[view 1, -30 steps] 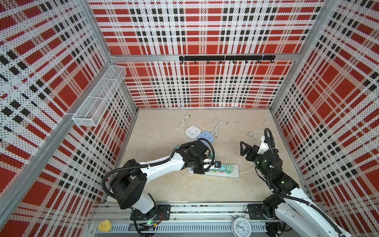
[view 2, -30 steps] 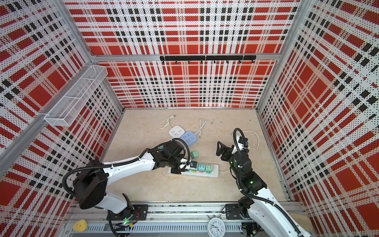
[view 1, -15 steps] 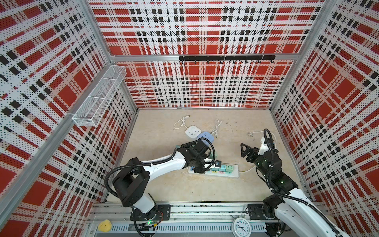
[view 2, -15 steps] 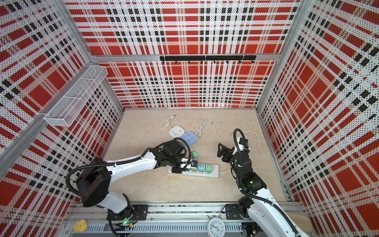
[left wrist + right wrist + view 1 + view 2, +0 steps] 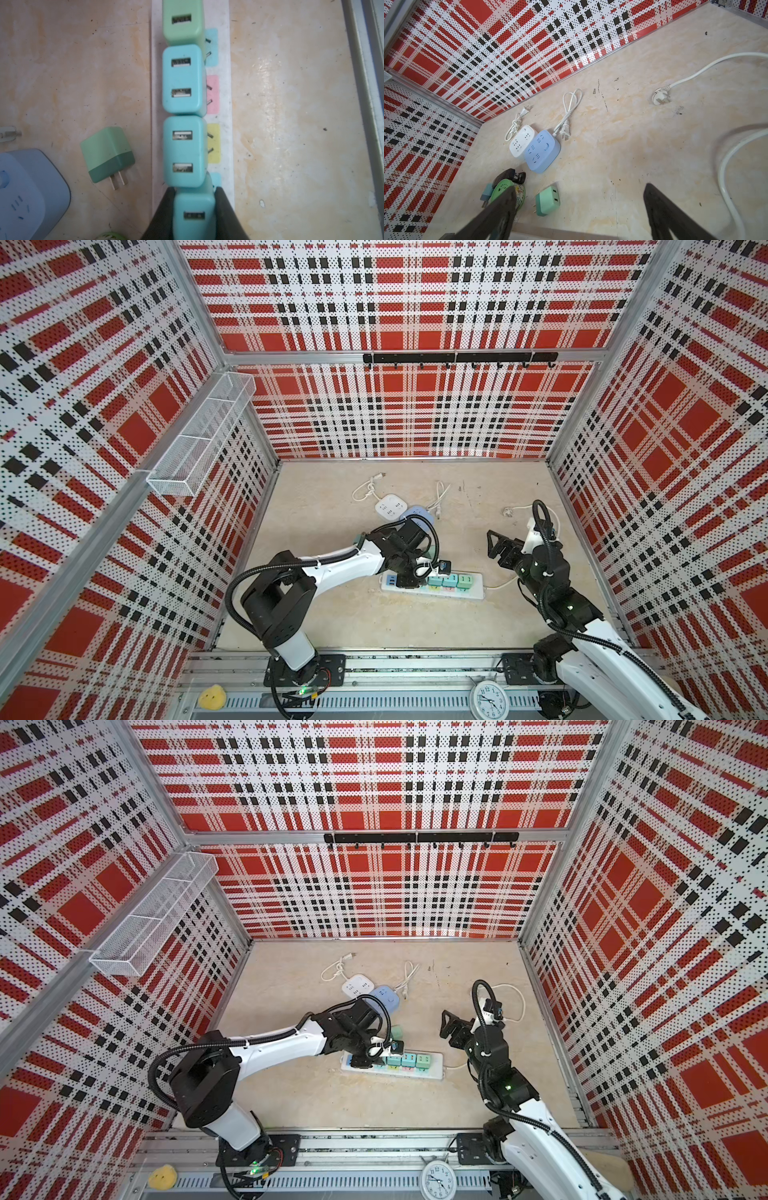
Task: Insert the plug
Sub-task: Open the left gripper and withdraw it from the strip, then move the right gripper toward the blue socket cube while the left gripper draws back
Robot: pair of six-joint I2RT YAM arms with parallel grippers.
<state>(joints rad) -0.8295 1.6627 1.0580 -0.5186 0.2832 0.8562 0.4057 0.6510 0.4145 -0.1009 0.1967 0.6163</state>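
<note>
Left wrist view: left gripper (image 5: 194, 190) pinches teal plug (image 5: 194, 216) at power strip (image 5: 225, 116), prongs hidden, top views obscure grip, right gripper (image 5: 579, 187) fingers spread.

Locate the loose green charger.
The loose green charger lies unplugged on the table, on the far side of the power strip from the robot; the left wrist view shows it between the strip and the blue socket box.

Both top views are bright and evenly lit, with only soft shadows on the counter (image 5: 353, 622), and the plaid walls (image 5: 415, 302) bow at the frame edges. The left wrist view is hazy, with a pale glare patch on the counter. The right wrist view is sharper, though the right tool (image 5: 579, 187) shows dark, blurred fingers (image 5: 662, 212).
</note>
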